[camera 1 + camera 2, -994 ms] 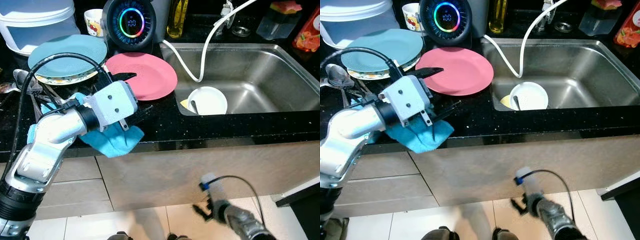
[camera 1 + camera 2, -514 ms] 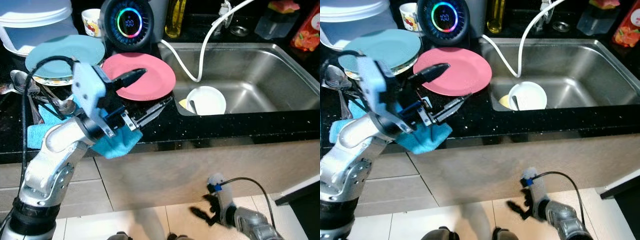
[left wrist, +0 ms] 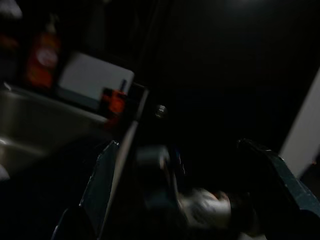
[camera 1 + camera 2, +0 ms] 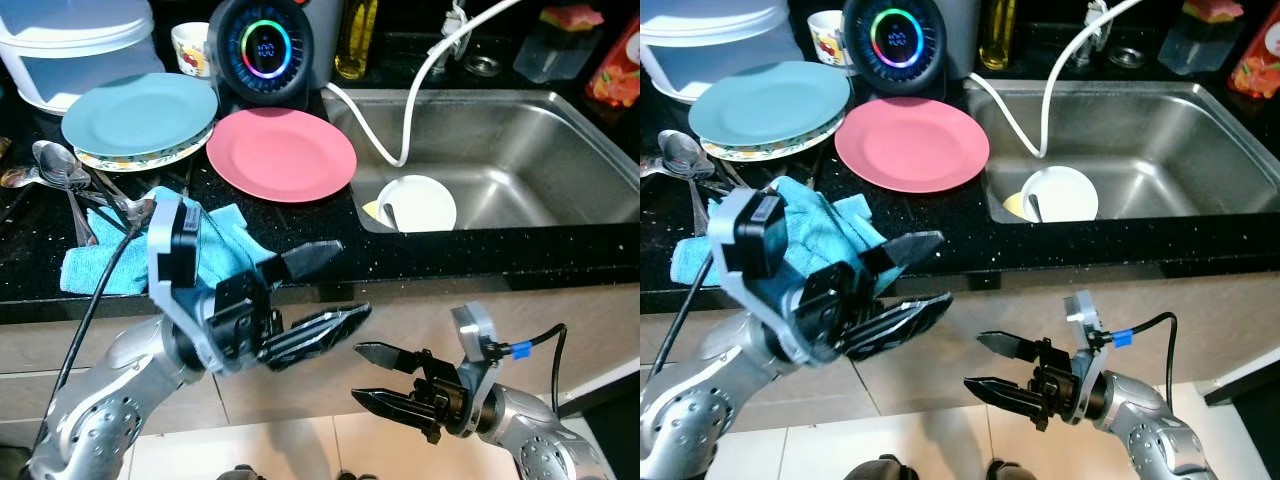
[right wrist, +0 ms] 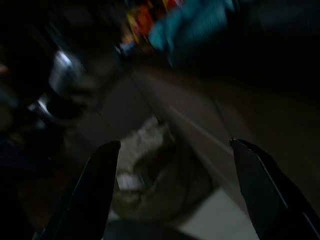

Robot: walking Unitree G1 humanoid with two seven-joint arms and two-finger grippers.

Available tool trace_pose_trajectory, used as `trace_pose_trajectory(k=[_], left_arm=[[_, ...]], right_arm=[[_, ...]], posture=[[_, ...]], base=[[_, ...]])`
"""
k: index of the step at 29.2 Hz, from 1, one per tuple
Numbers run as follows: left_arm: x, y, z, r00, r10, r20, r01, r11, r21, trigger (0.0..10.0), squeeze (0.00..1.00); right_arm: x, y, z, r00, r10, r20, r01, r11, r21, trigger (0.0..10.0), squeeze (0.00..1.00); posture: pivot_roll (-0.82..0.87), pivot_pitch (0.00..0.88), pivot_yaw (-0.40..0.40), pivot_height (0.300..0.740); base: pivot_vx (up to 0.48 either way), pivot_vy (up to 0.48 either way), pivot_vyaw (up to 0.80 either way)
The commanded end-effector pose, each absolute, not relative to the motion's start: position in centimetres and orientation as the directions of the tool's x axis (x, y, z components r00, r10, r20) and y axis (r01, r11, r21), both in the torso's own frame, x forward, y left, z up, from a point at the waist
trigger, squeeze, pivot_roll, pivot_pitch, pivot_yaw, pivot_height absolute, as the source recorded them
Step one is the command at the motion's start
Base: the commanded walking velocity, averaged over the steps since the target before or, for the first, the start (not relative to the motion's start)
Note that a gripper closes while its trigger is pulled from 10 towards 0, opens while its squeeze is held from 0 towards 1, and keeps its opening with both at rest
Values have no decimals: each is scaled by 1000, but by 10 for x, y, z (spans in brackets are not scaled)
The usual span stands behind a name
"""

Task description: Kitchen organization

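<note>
A pink plate (image 4: 282, 153) lies on the black counter (image 4: 480, 245) just left of the sink (image 4: 520, 140). Behind it to the left, a teal plate (image 4: 140, 112) rests on a patterned plate. A crumpled blue cloth (image 4: 120, 262) lies at the counter's front edge, beside several spoons (image 4: 60, 170). A white bowl (image 4: 418, 203) with a utensil sits in the sink. My left gripper (image 4: 325, 290) is open and holds nothing, just in front of the counter edge and above its height, to the right of the cloth. My right gripper (image 4: 360, 374) is open, low before the cabinet, pointing left.
A round device with a glowing ring (image 4: 262, 45), a small cup (image 4: 190, 45), an oil bottle (image 4: 355, 35) and a white lidded container (image 4: 75, 50) line the back of the counter. A white hose (image 4: 400, 110) hangs into the sink. Tiled floor lies below the cabinet fronts.
My left gripper has drawn back from above the cloth, open. The right arm has risen from near the floor, its fingers now pointing left.
</note>
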State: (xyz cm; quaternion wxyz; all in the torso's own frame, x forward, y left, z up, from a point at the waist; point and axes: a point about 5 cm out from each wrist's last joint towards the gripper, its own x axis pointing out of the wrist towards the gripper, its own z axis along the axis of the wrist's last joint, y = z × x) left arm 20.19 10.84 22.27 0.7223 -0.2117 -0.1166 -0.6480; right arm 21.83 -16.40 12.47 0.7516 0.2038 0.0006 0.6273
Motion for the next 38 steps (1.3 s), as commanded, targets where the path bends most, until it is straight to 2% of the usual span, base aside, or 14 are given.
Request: trace_pose_trajectory(k=[1, 5, 6, 7, 8, 10, 19, 20, 23, 24, 27, 31, 38], left_arm=[[194, 110, 216, 99, -901, 423, 981, 16, -195, 10000, 0], [183, 116, 210, 71, -897, 437, 965, -50, -259, 10000, 0], [176, 120, 207, 53, -891, 450, 951, -92, -294, 10000, 0], [176, 120, 207, 53, -891, 450, 951, -92, -294, 10000, 0], [170, 123, 200, 41, -891, 453, 937, -123, -326, 10000, 0], [167, 125, 193, 48, -895, 443, 926, -126, -355, 10000, 0], [167, 125, 193, 48, -895, 443, 926, -126, -355, 10000, 0], [166, 125, 187, 52, -899, 436, 917, -129, -377, 10000, 0], [163, 129, 136, 176, -929, 325, 836, -34, -548, 10000, 0], [163, 129, 136, 176, -929, 325, 836, -34, -548, 10000, 0], [162, 137, 111, 264, -924, 275, 779, 36, -626, 10000, 0], [163, 146, 100, 331, -906, 266, 745, 78, -663, 10000, 0], [168, 151, 94, 402, -879, 256, 739, 146, -657, 10000, 0]], right_arm=[[213, -165, 142, 172, 929, 327, -956, 78, 283, 10000, 0], [211, -164, 155, 140, 919, 368, -964, 42, 261, 10000, 0], [214, -165, 163, 155, 893, 423, -966, 46, 255, 10000, 0], [214, -165, 163, 155, 893, 423, -966, 46, 255, 10000, 0], [224, -169, 172, 212, 848, 487, -964, 101, 245, 10000, 0], [232, -173, 179, 264, 807, 529, -959, 160, 234, 10000, 0], [232, -173, 179, 264, 807, 529, -959, 160, 234, 10000, 0], [238, -174, 182, 296, 785, 545, -952, 196, 234, 10000, 0], [268, -147, 191, 409, 767, 494, -911, 368, 184, 10000, 0], [268, -147, 191, 409, 767, 494, -911, 368, 184, 10000, 0], [285, -136, 200, 485, 716, 503, -870, 453, 194, 10000, 0], [298, -138, 204, 549, 661, 512, -830, 502, 244, 10000, 0], [301, -138, 204, 561, 652, 511, -821, 517, 241, 10000, 0]], posture=[[105, 128, -23, 740], [107, 131, -22, 740], [112, 132, -23, 740], [112, 132, -23, 740], [115, 133, -23, 740], [115, 133, -21, 740], [115, 133, -21, 740], [115, 133, -20, 740], [119, 128, -15, 740], [119, 128, -15, 740], [120, 123, -17, 740], [128, 118, -25, 740], [131, 118, -31, 740]], base=[[0, 0, 0], [0, 0, 0], [0, 0, 0], [0, 0, 0], [0, 0, 0], [0, 0, 0], [0, 0, 0], [0, 0, 0], [0, 0, 0], [0, 0, 0], [0, 0, 0], [0, 0, 0], [0, 0, 0]])
